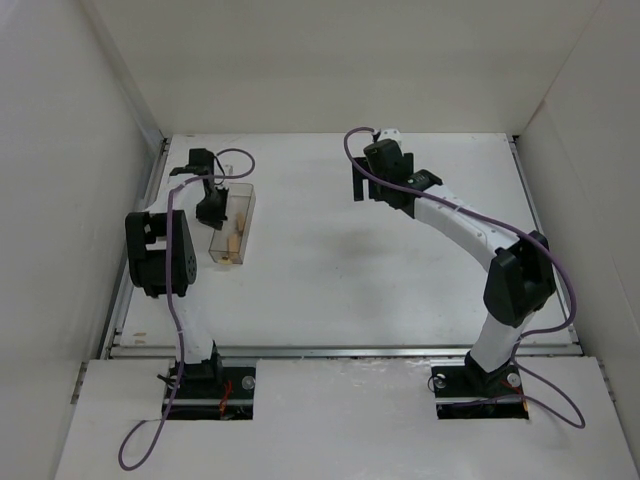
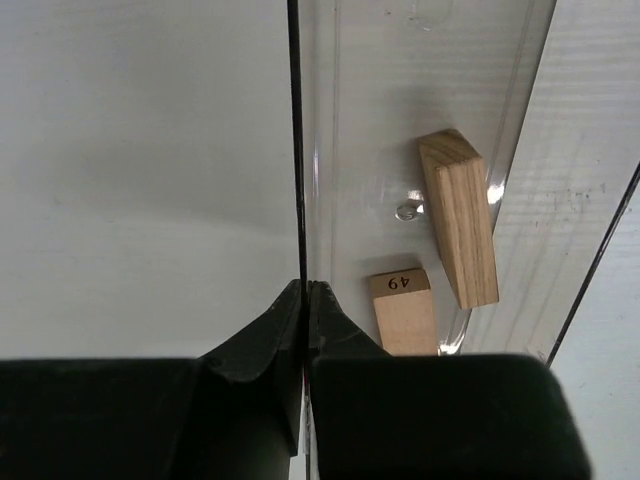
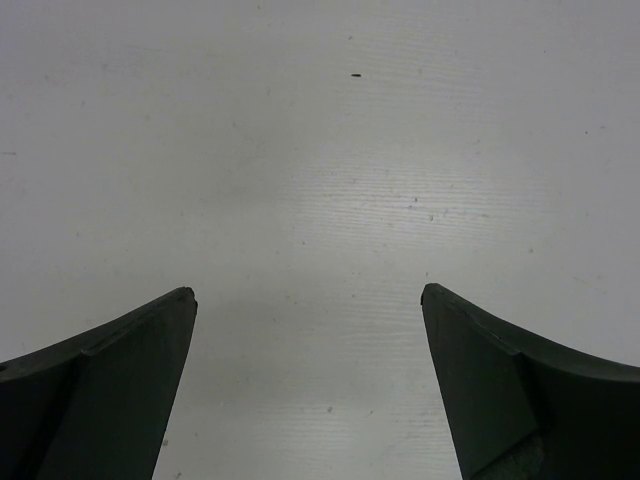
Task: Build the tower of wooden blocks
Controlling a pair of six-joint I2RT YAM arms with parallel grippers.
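Two light-tan wood blocks lie flat and apart inside a clear plastic container (image 1: 249,208) at the table's left; no stacked wood block tower is in view. The longer block (image 2: 458,220) lies aslant. The shorter block (image 2: 405,312) carries the number 49 on its end. From above the blocks (image 1: 232,246) show as small tan pieces in the container's near half. My left gripper (image 2: 304,287) (image 1: 212,211) is shut on the container's thin left wall (image 2: 296,150), which runs up between the jaws. My right gripper (image 3: 308,292) (image 1: 366,190) hangs open over bare table, holding nothing.
White walls (image 1: 70,200) enclose the table on the left, back and right. A metal rail (image 1: 340,351) runs along the near edge, in front of the arm bases. A purple cable (image 1: 238,160) loops beside the left wrist.
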